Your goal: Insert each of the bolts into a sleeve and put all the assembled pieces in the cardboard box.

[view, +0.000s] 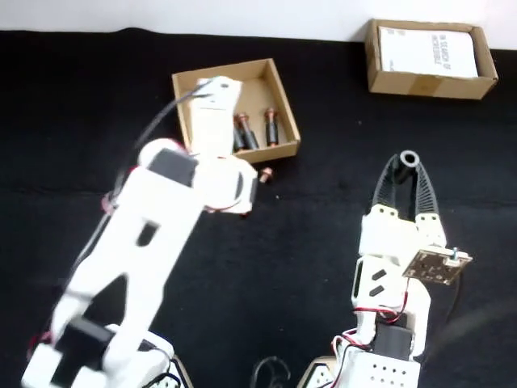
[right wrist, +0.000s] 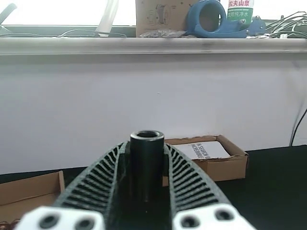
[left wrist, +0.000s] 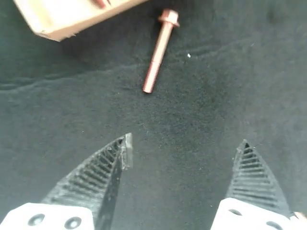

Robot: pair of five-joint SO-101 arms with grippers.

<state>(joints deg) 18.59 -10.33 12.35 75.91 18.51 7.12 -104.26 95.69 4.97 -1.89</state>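
While the left gripper (left wrist: 186,142) hangs wide open w/ nothing btwn its fingers, low over the black cloth (left wrist: 216,86), one copper bolt (left wrist: 159,52) lies loose on the cloth just ahead of it. The bolt's head end points toward the corner of the cardboard box (left wrist: 72,21), near it but not touching. From the high view the bolt sits just outside the box's front-right corner. Inside the box, three assembled pieces (view: 272,128) lie side by side, copper heads toward the far wall.

Right gripper (right wrist: 147,143) is clamped on a black sleeve (right wrist: 147,165). It stands upright btwn the fingers, open bore end facing up, well apart from the box.

At the back right, a second box (view: 428,83) holds a white printed sheet (view: 428,48); print reads "IN SEARCH OF INCREDIBLE". On the sill behind stand a blue ring-shaped part (right wrist: 211,19) and a bottle w/ green-and-white label (right wrist: 240,7).
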